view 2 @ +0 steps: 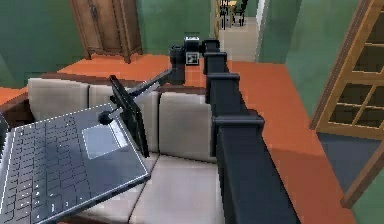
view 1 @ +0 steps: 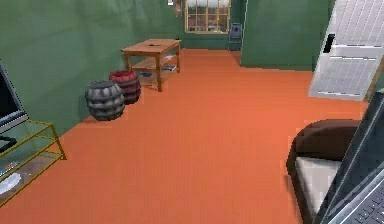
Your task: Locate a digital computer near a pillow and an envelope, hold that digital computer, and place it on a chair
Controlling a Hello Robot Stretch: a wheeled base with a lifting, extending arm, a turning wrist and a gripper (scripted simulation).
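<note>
Wooden table (view 1: 152,49) by green left wall (view 1: 60,45); red barrel (view 1: 127,85) and dark grey barrel (view 1: 104,100) just beside. Glass stand (view 1: 35,135) bottom left. White door (view 1: 345,50) right. Dark-armed seat (view 1: 322,145) bottom right.

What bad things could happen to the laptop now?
1. The open laptop is wide and is held up in front of the sofa cushions. The gripper holds it, so the laptop might slip or snag on a cushion if it is moved.
2. The arm reaches far out. If the robot turns, the arm could bump the wooden wardrobe beyond the sofa.
</note>
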